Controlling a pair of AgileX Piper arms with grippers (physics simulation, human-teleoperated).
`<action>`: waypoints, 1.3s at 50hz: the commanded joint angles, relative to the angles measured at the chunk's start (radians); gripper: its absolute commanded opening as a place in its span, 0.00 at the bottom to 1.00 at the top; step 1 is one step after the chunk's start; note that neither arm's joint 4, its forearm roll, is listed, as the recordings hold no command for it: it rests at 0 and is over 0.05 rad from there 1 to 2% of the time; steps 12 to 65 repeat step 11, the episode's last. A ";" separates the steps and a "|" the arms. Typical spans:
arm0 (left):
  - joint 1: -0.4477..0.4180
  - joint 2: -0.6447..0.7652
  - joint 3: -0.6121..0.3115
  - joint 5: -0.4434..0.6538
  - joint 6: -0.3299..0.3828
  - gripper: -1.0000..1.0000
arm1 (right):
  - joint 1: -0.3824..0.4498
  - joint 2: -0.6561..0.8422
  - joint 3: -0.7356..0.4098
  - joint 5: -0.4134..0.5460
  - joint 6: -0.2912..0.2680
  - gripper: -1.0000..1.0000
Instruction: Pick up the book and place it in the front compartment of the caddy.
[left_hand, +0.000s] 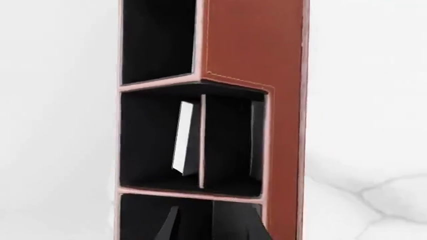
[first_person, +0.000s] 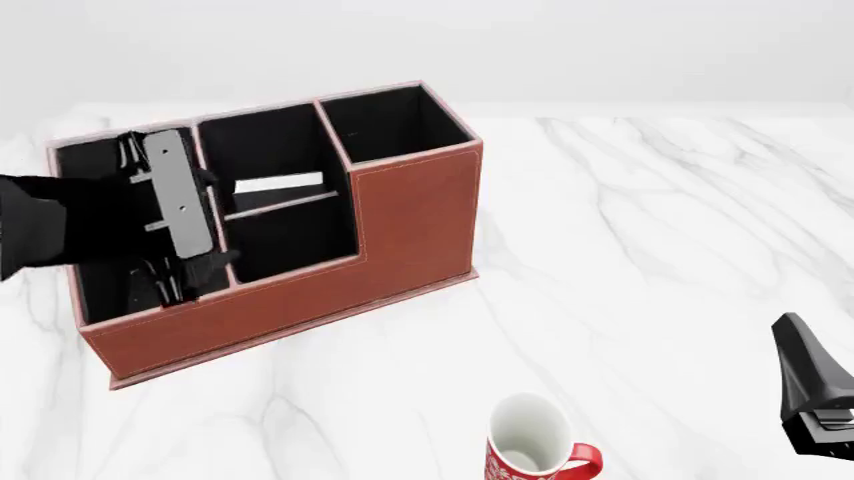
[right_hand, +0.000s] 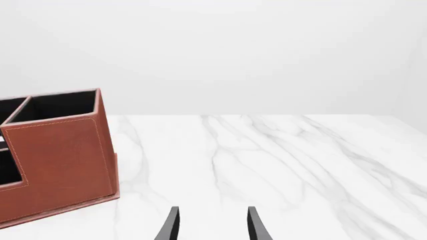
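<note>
The reddish-brown caddy (first_person: 400, 225) stands at the table's left, also seen in the left wrist view (left_hand: 240, 40) and the right wrist view (right_hand: 63, 160). The book (first_person: 280, 185) shows its white page edge (left_hand: 183, 137) and leans upright in the middle pocket behind the divider. The front compartment (first_person: 287, 245) (left_hand: 230, 145), on the low stepped-wall side of that divider, holds nothing. My left gripper (first_person: 158, 215) (left_hand: 213, 227) hangs open and empty over the widest bay, beside the book's pocket. My right gripper (first_person: 814, 400) (right_hand: 212, 227) is open and empty, low at the right.
A red mug (first_person: 534, 450) with a white inside stands near the front edge, right of the caddy. The marble tabletop (first_person: 667, 220) spreads out to the caddy's right. The caddy's tallest square pocket (first_person: 394, 125) is at its far right corner.
</note>
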 joint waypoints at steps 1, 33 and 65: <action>-0.098 -0.389 0.246 0.064 -0.008 1.00 | 0.000 0.000 0.002 -0.002 0.000 1.00; -0.136 -0.513 0.468 -0.044 -0.041 1.00 | 0.000 0.000 0.002 -0.002 -0.001 1.00; -0.136 -0.513 0.468 -0.044 -0.041 1.00 | 0.000 0.000 0.002 -0.002 -0.001 1.00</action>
